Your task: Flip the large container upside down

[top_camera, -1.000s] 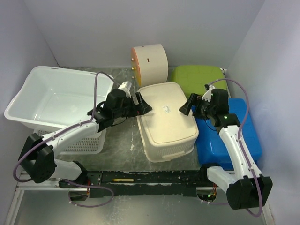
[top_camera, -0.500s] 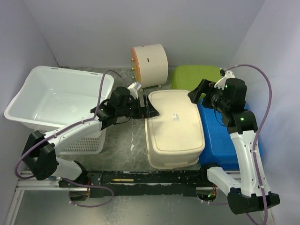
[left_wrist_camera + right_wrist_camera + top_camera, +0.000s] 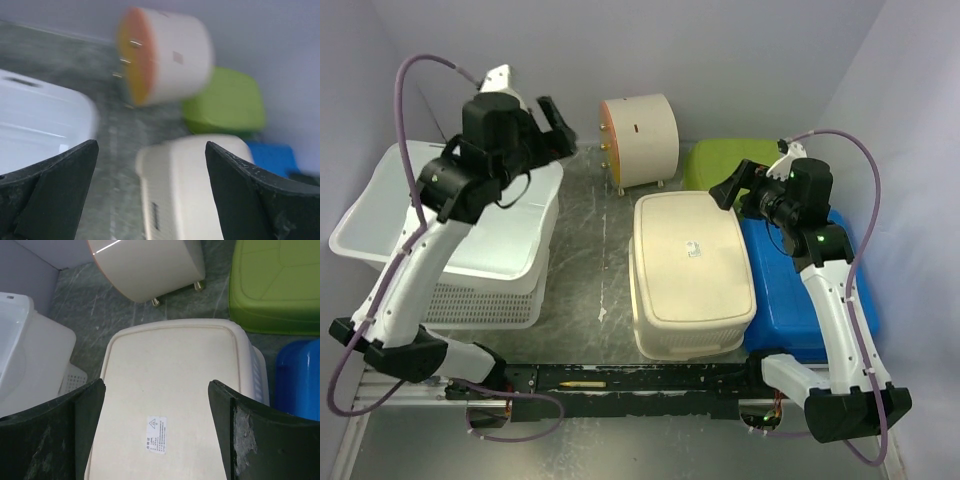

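Container (image 3: 692,265) lies base-up at centre, its flip seemingly done, which is why left gripper (image 3: 150,145) and right gripper (image 3: 156,382) hover clear, fingers spread, holding nothing.

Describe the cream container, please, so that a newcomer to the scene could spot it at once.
Start at the grey table and look to its middle, just left of the blue bin in the top view. The cream container sits there bottom up. Unlike its neighbours, it shows a flat base with a small white label.
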`<state>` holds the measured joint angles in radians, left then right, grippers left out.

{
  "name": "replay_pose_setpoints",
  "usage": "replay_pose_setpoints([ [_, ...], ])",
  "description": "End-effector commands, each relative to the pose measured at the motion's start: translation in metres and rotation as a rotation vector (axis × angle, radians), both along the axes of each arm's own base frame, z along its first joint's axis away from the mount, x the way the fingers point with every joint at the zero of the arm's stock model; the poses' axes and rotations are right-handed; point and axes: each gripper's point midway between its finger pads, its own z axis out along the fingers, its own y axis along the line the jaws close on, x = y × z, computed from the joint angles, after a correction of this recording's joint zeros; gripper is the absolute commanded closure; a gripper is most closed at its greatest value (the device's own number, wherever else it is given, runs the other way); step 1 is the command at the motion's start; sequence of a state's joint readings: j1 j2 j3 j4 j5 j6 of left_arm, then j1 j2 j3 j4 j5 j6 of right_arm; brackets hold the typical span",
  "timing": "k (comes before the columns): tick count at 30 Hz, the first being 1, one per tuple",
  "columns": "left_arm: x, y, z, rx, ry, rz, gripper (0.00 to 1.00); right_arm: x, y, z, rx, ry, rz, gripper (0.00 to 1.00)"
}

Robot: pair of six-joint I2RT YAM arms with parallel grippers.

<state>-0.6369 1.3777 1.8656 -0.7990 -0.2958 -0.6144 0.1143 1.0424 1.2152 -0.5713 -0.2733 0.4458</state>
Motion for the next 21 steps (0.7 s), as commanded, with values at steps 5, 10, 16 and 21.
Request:
replay_pose_setpoints([
  [5,0.076,0.157,-0.081,0.149,0.262,0.428,0.02,0.01,0.012,0.003,0.03,-0.045,0.054,0.15],
  [10,0.103,0.186,-0.107,0.139,0.32,0.518,0.02,0.01,0.011,-0.004,0.016,-0.037,0.055,0.15],
  [16,0.12,0.199,-0.147,0.157,0.399,0.595,0.07,0.012,0.013,-0.011,0.016,-0.022,0.069,0.14],
  [21,0.132,0.204,-0.159,0.14,0.392,0.646,0.09,0.013,0.016,-0.016,0.02,-0.009,0.084,0.14],
])
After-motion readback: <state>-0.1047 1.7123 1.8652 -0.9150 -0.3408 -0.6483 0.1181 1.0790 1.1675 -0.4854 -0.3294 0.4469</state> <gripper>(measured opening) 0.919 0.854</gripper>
